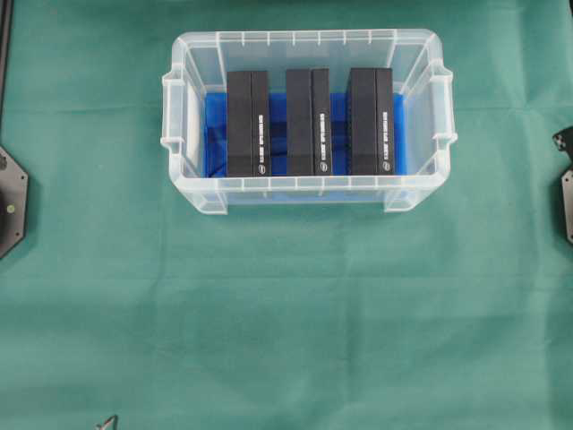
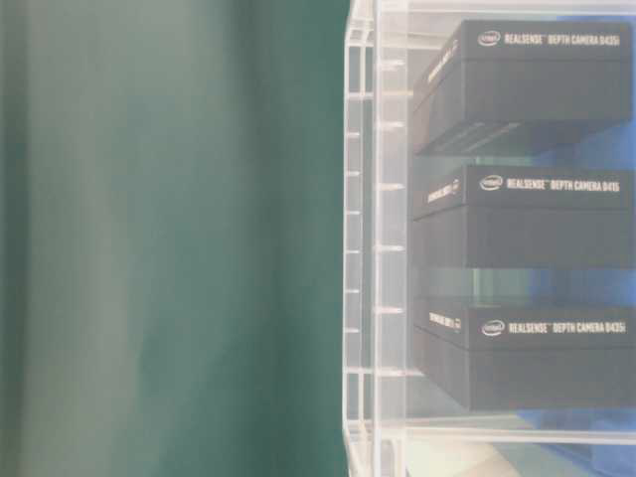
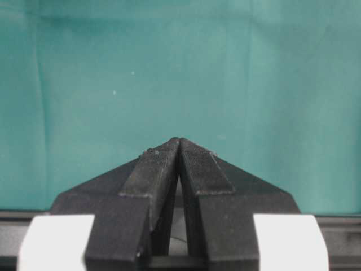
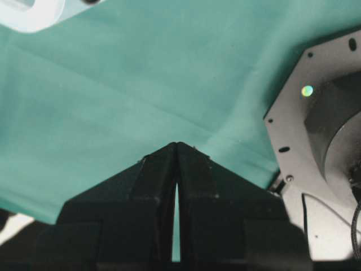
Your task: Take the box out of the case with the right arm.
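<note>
The clear case (image 1: 304, 38) with a blue bottom stands at the back middle of the green cloth. Three black boxes stand side by side inside it: left (image 1: 248, 124), middle (image 1: 309, 123) and right (image 1: 371, 121). The table-level view shows the case wall (image 2: 363, 238) with the same boxes (image 2: 537, 214) behind it. My right gripper (image 4: 177, 144) is shut and empty over bare cloth, far from the case, whose corner (image 4: 28, 14) shows at the top left of the right wrist view. My left gripper (image 3: 179, 139) is shut and empty over bare cloth too.
The left arm base (image 1: 11, 202) and the right arm base (image 1: 566, 179) sit at the side edges of the table. The right base plate (image 4: 316, 113) lies close to the right of my right gripper. Green cloth (image 1: 286, 313) covers the table in front of the case.
</note>
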